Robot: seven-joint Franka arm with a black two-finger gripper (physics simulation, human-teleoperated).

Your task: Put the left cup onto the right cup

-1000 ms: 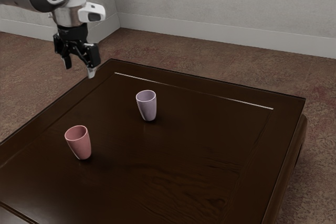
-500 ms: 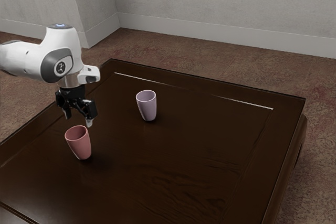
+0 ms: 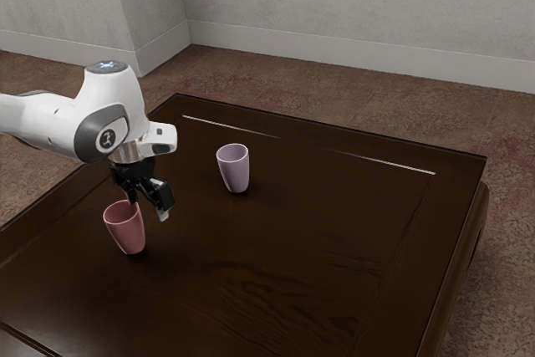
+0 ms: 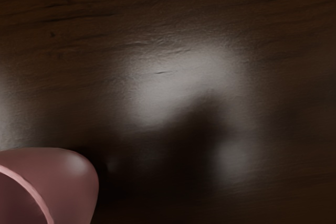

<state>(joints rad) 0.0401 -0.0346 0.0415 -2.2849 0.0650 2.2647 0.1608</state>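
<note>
Pink cup [image 3: 124, 226] upright toward the exterior view's left of the tabletop [image 3: 334, 232], well apart from the lavender cup [image 3: 232, 166]. The tool [image 3: 149, 206], fingers spread, hangs at the pink cup's rim. Wrist view: the pink cup's curved wall close up, with glare on the wood beyond.

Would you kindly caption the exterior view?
Open gripper at the rim of the pink cup; lilac cup apart on dark table.

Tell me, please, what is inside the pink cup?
The pink cup shows just its pink inner wall near the rim. Its bottom is hidden by its own wall, and the hand covers part of the rim.
</note>
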